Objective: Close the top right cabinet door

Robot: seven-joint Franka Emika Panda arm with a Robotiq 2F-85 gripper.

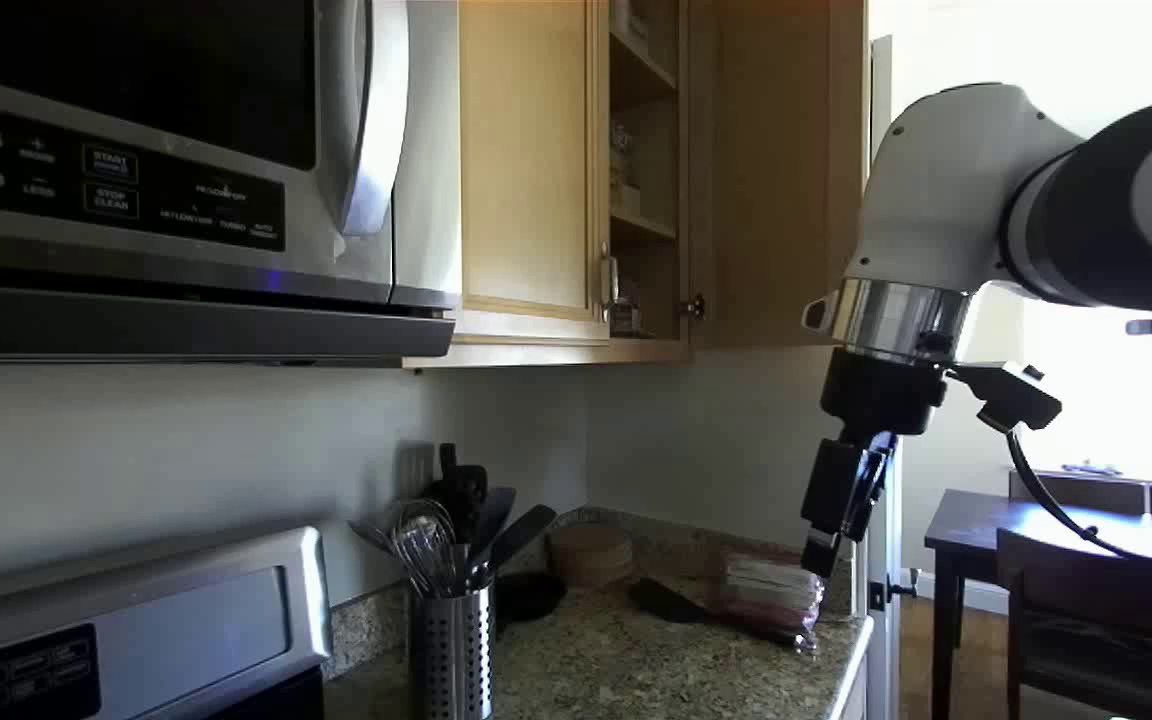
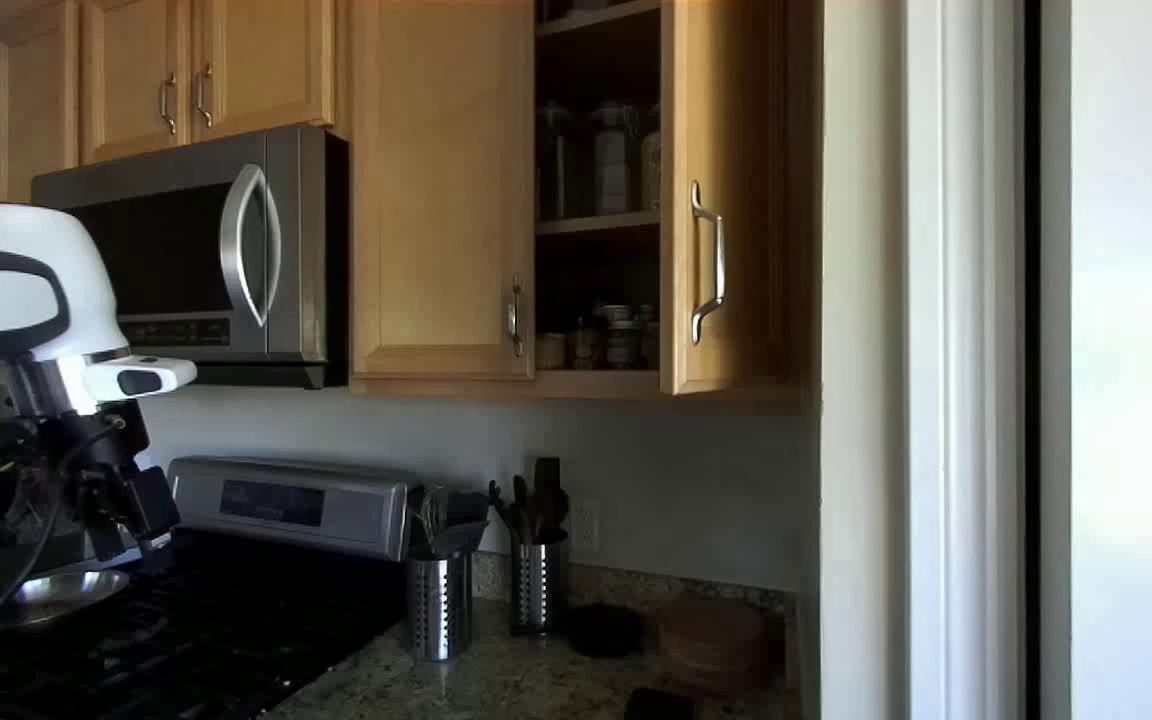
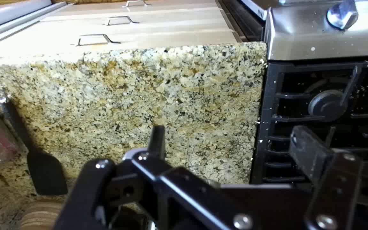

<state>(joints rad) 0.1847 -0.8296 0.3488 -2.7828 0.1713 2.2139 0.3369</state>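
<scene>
The top right cabinet door (image 2: 736,150) stands open, swung out from the cabinet. It is a tall maple panel, and its vertical silver bar handle (image 2: 708,262) faces that exterior view. In an exterior view the door (image 1: 776,170) shows its inner side, with a hinge (image 1: 694,307) at the bottom and its handle hidden. The shelves behind it are exposed. My gripper (image 1: 831,548) hangs below the door, pointing down above the counter and apart from the door. In the wrist view my gripper (image 3: 227,131) is open with nothing between its fingers; the door is out of view there.
The matching shut door (image 1: 531,160) adjoins the opening, beside the microwave (image 1: 166,130). Utensil holders (image 2: 439,605) stand on the granite counter (image 3: 133,95), with a black spatula (image 3: 45,172) and a plastic packet (image 1: 766,590). The stove (image 3: 324,105) borders the counter. A wall edge (image 2: 861,300) stands beside the open door.
</scene>
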